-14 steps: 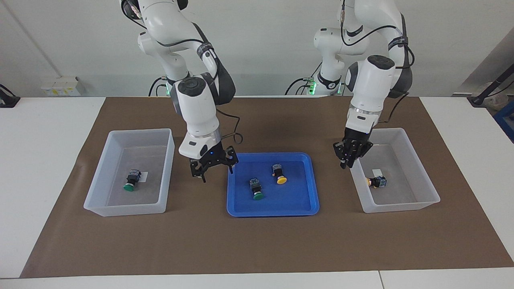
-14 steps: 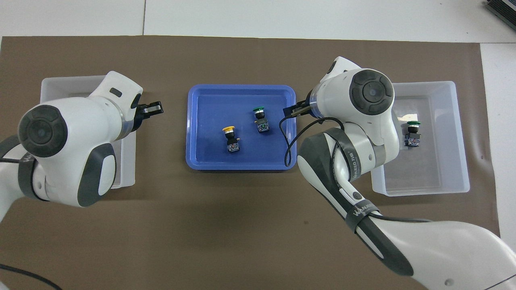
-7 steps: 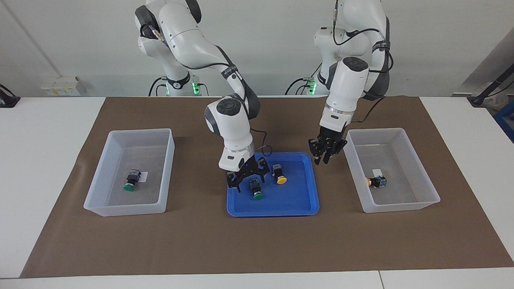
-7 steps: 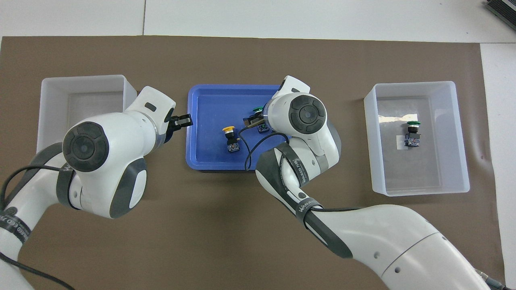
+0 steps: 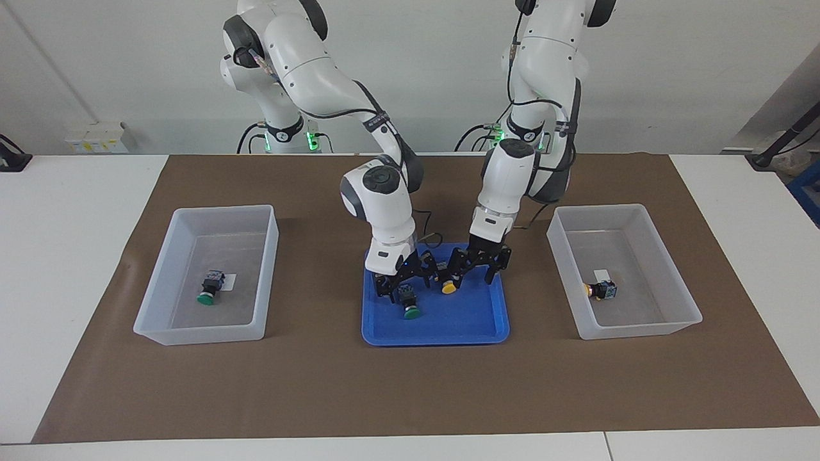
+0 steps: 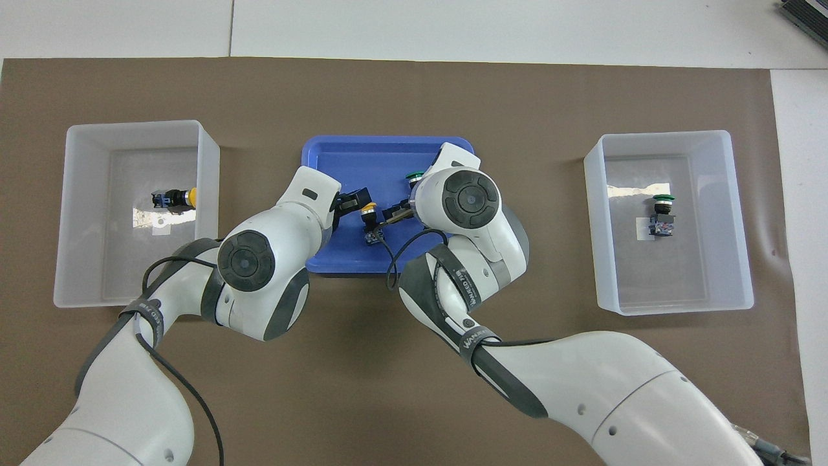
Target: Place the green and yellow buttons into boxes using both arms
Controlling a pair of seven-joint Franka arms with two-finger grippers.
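Observation:
In the shallow blue tray (image 5: 435,333) lie a green button (image 5: 410,306) and a yellow button (image 5: 448,286). My right gripper (image 5: 403,282) is open and low in the tray, its fingers on either side of the green button's black body. My left gripper (image 5: 475,267) is open and low over the tray, right beside the yellow button. In the overhead view the left gripper (image 6: 354,199) sits next to the yellow cap (image 6: 369,208); the right gripper reaches out from under its wrist, and the green cap (image 6: 414,175) shows just above it.
A translucent box (image 5: 198,336) at the right arm's end holds a green button (image 5: 208,291). A like box (image 5: 637,330) at the left arm's end holds a yellow button (image 5: 601,290). All stand on a brown mat (image 5: 410,390).
Both grippers have swung from beside their boxes to the blue tray and come down. The right one has reached the green button, the left one the yellow button.

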